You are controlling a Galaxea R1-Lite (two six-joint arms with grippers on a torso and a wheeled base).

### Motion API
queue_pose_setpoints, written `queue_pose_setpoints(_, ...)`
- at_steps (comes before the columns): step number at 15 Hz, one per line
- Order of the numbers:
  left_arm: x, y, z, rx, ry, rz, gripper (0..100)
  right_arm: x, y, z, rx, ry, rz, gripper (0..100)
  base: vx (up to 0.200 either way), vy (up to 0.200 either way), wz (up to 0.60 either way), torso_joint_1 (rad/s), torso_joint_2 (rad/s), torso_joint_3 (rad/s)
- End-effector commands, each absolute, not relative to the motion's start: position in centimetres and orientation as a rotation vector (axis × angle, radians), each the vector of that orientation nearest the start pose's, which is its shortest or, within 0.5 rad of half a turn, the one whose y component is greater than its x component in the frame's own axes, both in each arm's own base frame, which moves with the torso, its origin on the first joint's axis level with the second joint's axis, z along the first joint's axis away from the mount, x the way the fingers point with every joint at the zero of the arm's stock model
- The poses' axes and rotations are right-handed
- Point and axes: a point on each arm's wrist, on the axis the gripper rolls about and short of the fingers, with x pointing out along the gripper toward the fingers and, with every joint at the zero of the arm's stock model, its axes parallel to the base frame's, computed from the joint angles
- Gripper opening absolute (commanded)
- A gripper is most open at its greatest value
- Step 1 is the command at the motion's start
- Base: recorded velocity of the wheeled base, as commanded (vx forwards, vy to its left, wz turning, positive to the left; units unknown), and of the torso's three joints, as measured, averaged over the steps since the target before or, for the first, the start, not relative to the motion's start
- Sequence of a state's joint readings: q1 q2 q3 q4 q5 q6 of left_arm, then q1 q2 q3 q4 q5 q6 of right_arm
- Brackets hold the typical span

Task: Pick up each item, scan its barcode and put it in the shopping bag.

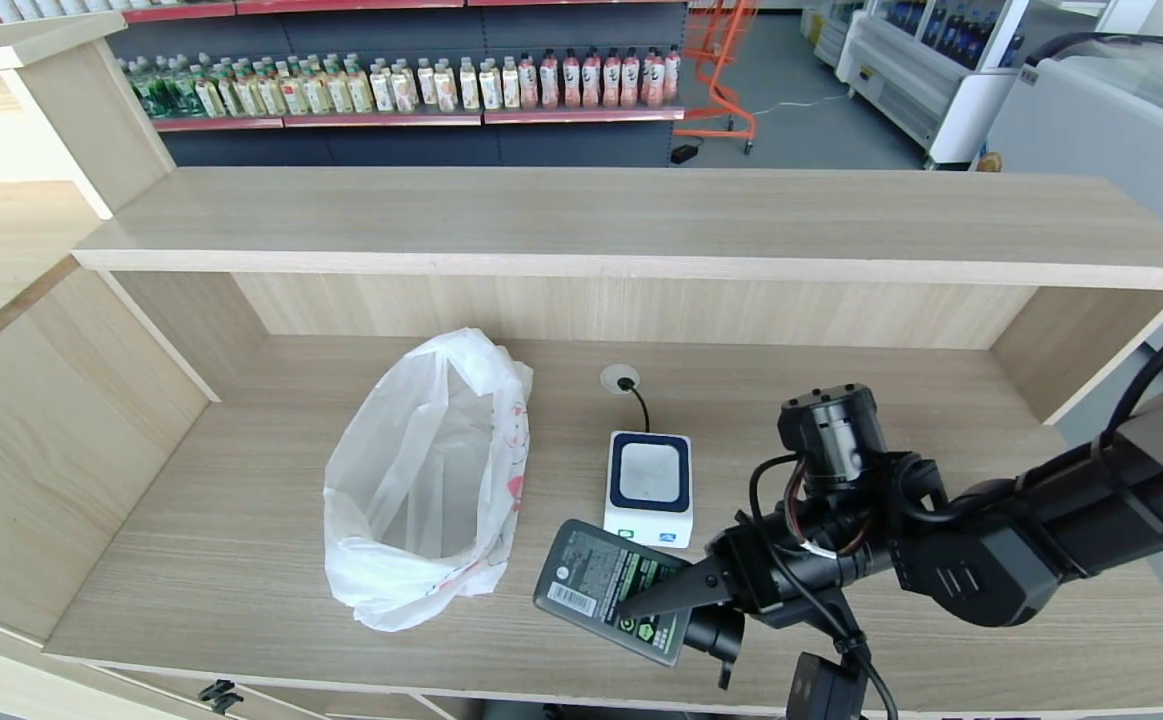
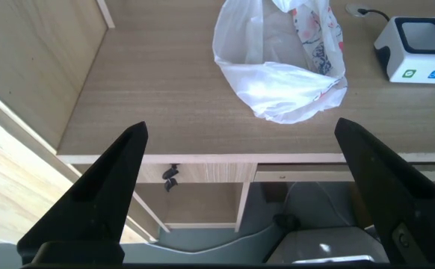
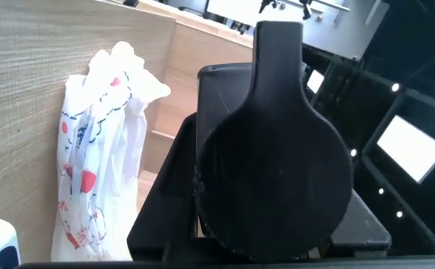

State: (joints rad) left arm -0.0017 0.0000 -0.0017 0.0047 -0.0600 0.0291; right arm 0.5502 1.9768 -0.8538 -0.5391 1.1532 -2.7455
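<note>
Head view: at the lower centre of the frame the right gripper pinches a flat dark-grey packet with a green label and a barcode sticker, just in front of the white square-topped scanner box, while the crumpled white translucent plastic shopping bag stands open at centre left on the pale wooden counter. Left wrist view: the left gripper has its two black fingers spread wide above the counter's front edge, with the shopping bag and scanner box beyond. Right wrist view: the shopping bag lies against the counter's wood.
</note>
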Motion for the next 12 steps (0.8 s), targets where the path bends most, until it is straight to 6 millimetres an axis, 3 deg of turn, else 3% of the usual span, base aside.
queue_pose_setpoints(1, -2.28, -0.13, 7.55, 0.029, 0.004, -0.061, 100, 28.3, 19.73, 10.06, 2.193, 2.379, -1.482, 0, 0.0, 0.0, 0.0, 0.0, 0.0, 0.0)
queue_pose_setpoints(12, -2.3, -0.13, 7.54, 0.029, 0.002, -0.061, 100, 28.7, 20.16, 10.3, 2.188, 2.392, -1.451, 0, 0.0, 0.0, 0.0, 0.0, 0.0, 0.0)
